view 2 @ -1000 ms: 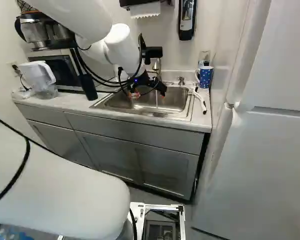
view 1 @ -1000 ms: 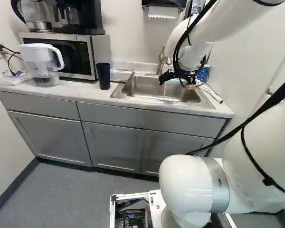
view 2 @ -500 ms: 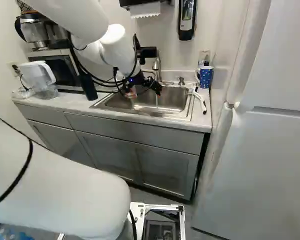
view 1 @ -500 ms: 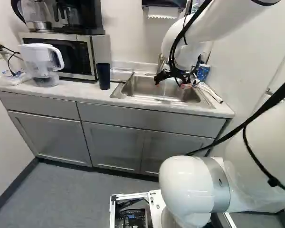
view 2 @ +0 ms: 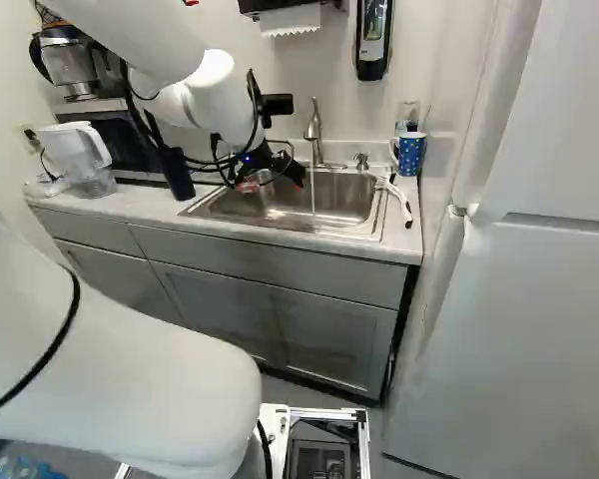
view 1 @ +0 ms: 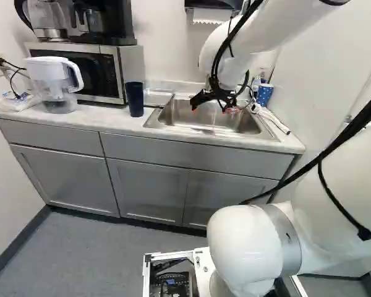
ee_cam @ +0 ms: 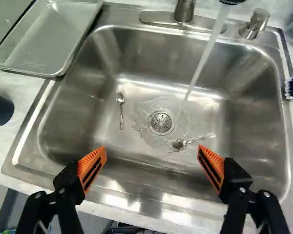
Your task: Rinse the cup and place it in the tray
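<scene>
Tumbler (view 1: 135, 99), dark blue — probably the task's cup — standing upright on the counter (view 1: 105, 116), just beside the sink (ee_cam: 254, 102). Beside the same end of the sink lies the metal tray (ee_cam: 44, 44); beside the opposite end stands the dotted mug (view 2: 410, 153). Gripper (ee_cam: 152, 168) above the sink, its orange-padded jaws wide apart, nothing held. Water (ee_cam: 201, 68) runs into the sink. The tumbler is likely light and stiff, slippery once wet — best clasped across opposite walls at mid-height, rim left free for rinsing.

Two spoons (ee_cam: 120, 99), one tray (ee_cam: 44, 44), one faucet (ee_cam: 184, 9)
</scene>
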